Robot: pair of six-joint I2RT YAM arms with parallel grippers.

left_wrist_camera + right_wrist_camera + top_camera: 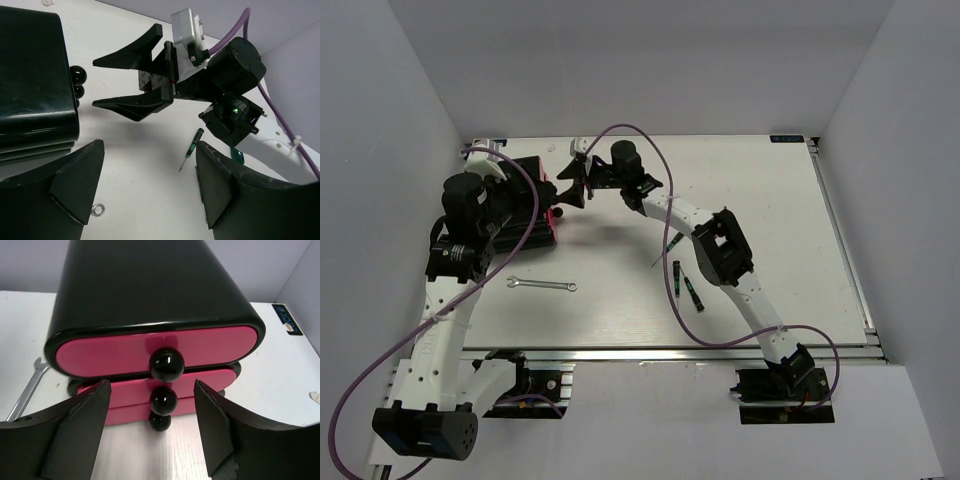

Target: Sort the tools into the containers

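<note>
Cabinet stands at the far left of the table. It has a black shell and three pink drawers stacked one over another, each with a round black knob. All three drawer fronts look pushed in.

Right gripper points straight at the drawer fronts. Its jaws are spread wide with nothing between them. In the left wrist view its fingertips sit just short of the knobs, not touching.

Left gripper hangs beside the cabinet, likewise wide open and empty.

Wrench lies flat on the table, on the near side of the cabinet and apart from it.

Two slim screwdrivers lie close together mid-table beside the right arm. Third slim screwdriver lies alone just under that arm's wrist, tip toward the near edge.

No tool is in a drawer.
</note>
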